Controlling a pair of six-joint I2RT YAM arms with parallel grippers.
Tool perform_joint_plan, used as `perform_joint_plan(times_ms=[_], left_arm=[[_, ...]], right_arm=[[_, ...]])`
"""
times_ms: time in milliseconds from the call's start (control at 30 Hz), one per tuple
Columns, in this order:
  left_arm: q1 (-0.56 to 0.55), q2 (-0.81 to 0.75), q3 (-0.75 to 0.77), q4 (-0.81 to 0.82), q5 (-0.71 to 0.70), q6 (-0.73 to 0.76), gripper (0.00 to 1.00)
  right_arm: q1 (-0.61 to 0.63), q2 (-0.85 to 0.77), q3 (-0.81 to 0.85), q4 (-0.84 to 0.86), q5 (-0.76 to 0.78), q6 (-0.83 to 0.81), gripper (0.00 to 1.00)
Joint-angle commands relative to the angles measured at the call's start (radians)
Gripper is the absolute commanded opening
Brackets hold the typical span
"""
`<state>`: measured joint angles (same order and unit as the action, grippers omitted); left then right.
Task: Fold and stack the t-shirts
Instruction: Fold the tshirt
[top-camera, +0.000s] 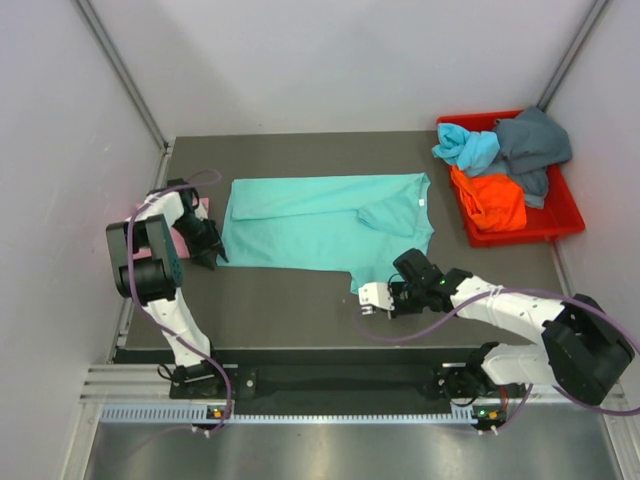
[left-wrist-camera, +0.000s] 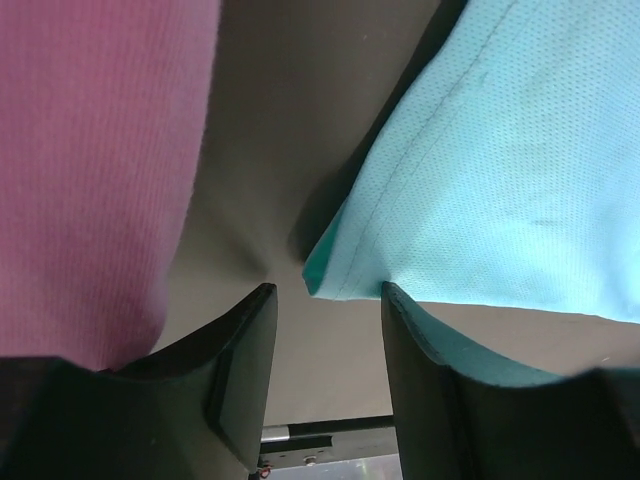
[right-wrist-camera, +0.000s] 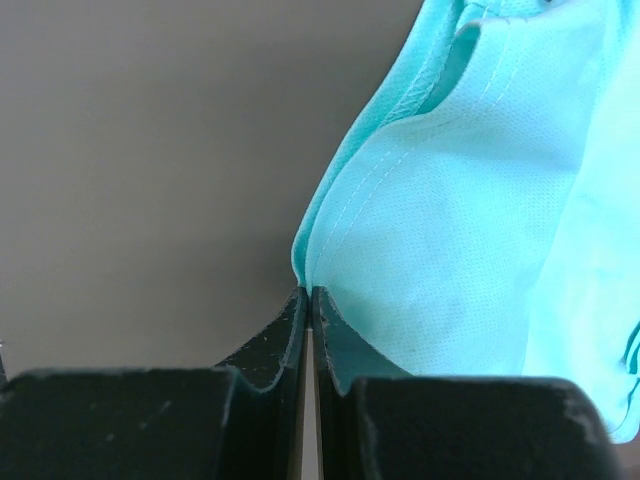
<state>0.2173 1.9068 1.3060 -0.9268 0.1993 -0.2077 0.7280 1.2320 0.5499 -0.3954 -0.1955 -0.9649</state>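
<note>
— Left claw (left-wrist-camera: 325, 295): what state?

— Spread, with nothing between the fingers. It sits low over the dark table (top-camera: 280, 300). A corner of the teal t-shirt (left-wrist-camera: 500, 150) lies just ahead of the gap, nearer the right-hand finger, and more of that cloth runs behind that finger. To the other side of the claw lies the pink t-shirt (left-wrist-camera: 90, 170), apart from the teal one, with bare table between them.

— Right claw (right-wrist-camera: 308, 292)?

— Pressed together. A stitched hem of the teal t-shirt meets the fingertips and rises from them. Whether any cloth is caught between the fingers cannot be made out.

— Where does the teal t-shirt lie overall?

— Between the two claws, laid out on the table with parts folded over itself. One claw is at each end.

— Other garments?

— Beyond the right claw and off to its right stands a red bin (top-camera: 530, 235). It holds a light blue t-shirt (top-camera: 465, 148), an orange t-shirt (top-camera: 490, 200) and a dark grey-blue t-shirt (top-camera: 530, 145), all crumpled, well apart from both claws.
</note>
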Motion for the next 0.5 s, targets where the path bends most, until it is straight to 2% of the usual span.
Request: perform_joint_plan(times_ms=[0,100,233,333,367,467], left_arm=[[0.002,0.020,0.007,0.013,0.026,-0.006,0.50],[0.002,0.037,0.010,0.020,0.035,-0.010,0.47],[0.001,0.040,0.012,0.017,0.041,-0.006,0.35],[0.004,0.035,0.004,0.020,0.051,-0.006,0.23],[0.001,0.028,0.003,0.022,0.051,-0.006,0.14],[0.002,0.011,-0.001,0.017,0.054,-0.007,0.00]], right_arm=[[-0.013,0.000,0.033,0.047,-0.007,0.006,0.01],[-0.013,0.004,0.036,0.049,-0.005,0.008,0.01],[-0.016,0.012,0.036,0.055,-0.002,0.006,0.01],[-0.021,0.017,0.033,0.067,-0.002,0.011,0.01],[-0.021,0.017,0.033,0.069,-0.002,0.014,0.01],[-0.033,0.015,0.044,0.069,0.017,0.029,0.00]])
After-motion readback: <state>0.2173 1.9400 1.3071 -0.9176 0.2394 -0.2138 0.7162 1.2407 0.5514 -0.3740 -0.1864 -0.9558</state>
